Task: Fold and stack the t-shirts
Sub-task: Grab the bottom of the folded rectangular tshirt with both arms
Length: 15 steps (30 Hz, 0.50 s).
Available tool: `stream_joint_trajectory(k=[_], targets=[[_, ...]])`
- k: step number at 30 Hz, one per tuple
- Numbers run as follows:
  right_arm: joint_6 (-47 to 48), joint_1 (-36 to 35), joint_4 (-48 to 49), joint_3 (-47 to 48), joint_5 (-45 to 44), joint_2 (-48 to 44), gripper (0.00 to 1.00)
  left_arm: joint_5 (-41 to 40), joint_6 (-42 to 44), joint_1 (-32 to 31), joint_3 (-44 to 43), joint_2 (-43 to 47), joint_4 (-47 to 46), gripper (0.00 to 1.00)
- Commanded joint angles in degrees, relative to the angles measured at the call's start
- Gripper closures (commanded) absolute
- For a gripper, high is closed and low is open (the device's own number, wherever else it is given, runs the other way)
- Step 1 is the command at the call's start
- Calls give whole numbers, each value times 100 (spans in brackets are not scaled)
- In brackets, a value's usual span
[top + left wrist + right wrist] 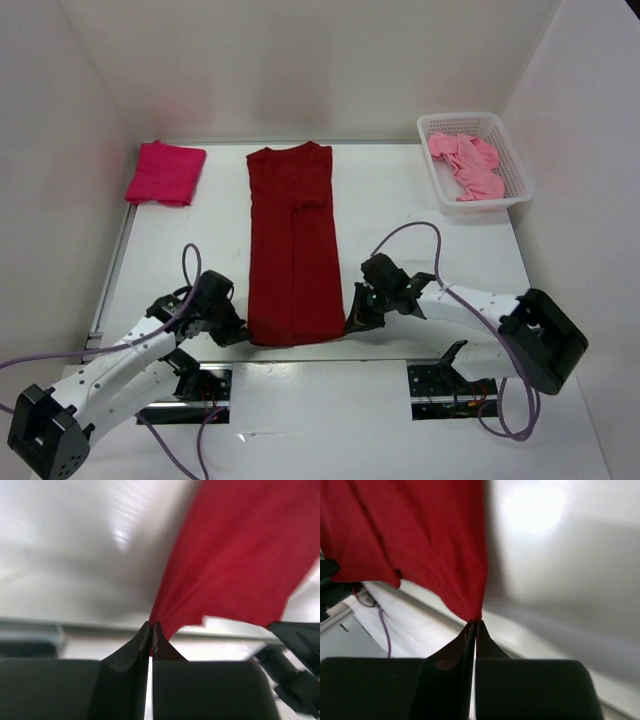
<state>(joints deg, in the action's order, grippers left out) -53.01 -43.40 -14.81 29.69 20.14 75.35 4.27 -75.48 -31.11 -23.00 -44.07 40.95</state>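
A dark red t-shirt (292, 240) lies folded lengthwise into a long strip down the middle of the table, collar at the far end. My left gripper (243, 335) is shut on its near left corner (165, 615), and my right gripper (351, 323) is shut on its near right corner (470, 607). In both wrist views the cloth rises from the pinched fingertips. A crimson-pink t-shirt (164, 172) lies folded at the far left. A light pink t-shirt (467, 164) is crumpled inside the basket.
The white mesh basket (512, 150) stands at the far right corner. White walls close in the table on three sides. The table's near edge (320, 355) runs just in front of the shirt's hem, with both arm bases below it.
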Motion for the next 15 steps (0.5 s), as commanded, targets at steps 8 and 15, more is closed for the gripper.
stream_joint_trajectory(k=[8, 15], targets=[[949, 901, -1332, 1670, -282, -417, 100, 328, 1130, 1033, -2497, -1119, 661, 98], [1987, 1764, -1315, 3313, -423, 1155, 100, 39, 2353, 1994, -3587, -2701, -427, 97]])
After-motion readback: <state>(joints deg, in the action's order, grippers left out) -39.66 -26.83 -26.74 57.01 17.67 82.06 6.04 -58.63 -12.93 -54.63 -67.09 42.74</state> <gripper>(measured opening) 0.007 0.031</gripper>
